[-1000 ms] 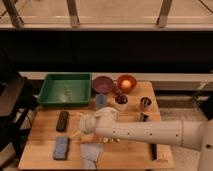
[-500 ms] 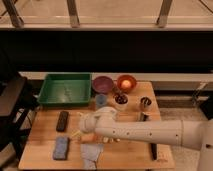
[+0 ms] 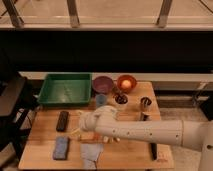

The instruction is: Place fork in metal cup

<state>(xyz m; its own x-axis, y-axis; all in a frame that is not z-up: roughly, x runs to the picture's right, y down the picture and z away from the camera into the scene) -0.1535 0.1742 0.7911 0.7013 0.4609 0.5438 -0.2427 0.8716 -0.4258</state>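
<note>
The robot's tool (image 3: 85, 124) hung low over the left-centre of the wooden table (image 3: 42, 136), its pale arm reaching in from the right edge. Whether the tool was clenched or released could not be told. The fork could not be made out; it was judged to lie under the tool or the arm, which would explain so low a reach at that spot. To the left of the tool lay a black block (image 3: 62, 120). The metal cup (image 3: 145, 104) stood upright well apart, toward the table's right rear near the white cup (image 3: 121, 99), its mouth facing up to take the fork. A green tray (image 3: 65, 89) sat at rear left.
</note>
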